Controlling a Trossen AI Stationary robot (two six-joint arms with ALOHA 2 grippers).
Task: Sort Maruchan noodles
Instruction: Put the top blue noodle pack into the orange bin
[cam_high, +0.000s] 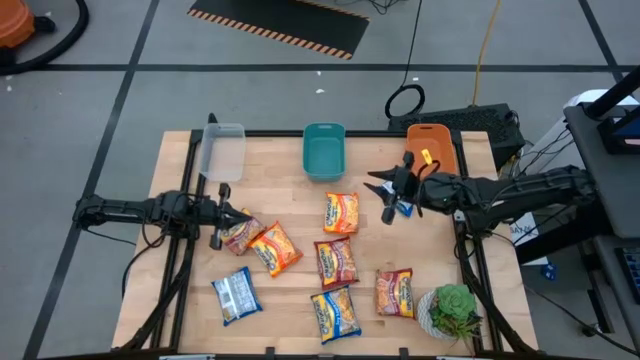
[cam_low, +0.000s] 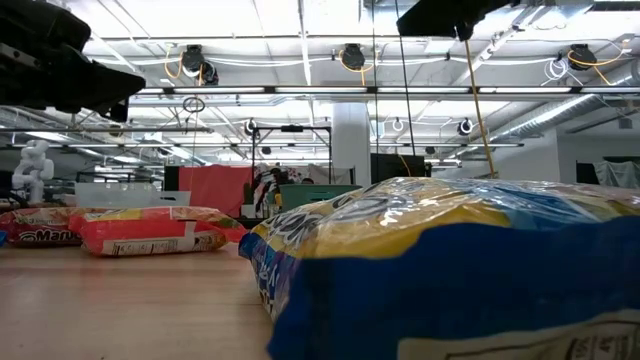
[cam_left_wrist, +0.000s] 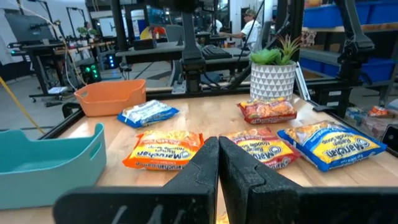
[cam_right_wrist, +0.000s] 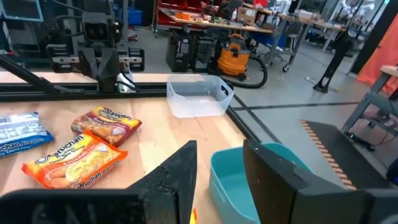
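High view: right gripper (cam_high: 392, 203) jaws apart over a blue packet (cam_high: 404, 208) beside the orange bin (cam_high: 432, 147) — it could snag. Left gripper (cam_high: 222, 224) pressed together; packets (cam_high: 338, 262) scattered mid-table.

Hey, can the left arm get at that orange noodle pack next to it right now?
Probably yes. The left hand sits shut at the red pack, with the orange pack just beyond, uncovered on the table. It would have to open first.

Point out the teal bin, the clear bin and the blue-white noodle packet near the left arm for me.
teal bin (cam_high: 323, 152), high view, inside floor.
clear bin (cam_high: 222, 153), high view, inside floor.
blue-white noodle packet (cam_high: 236, 295), high view, middle of the wrapper.
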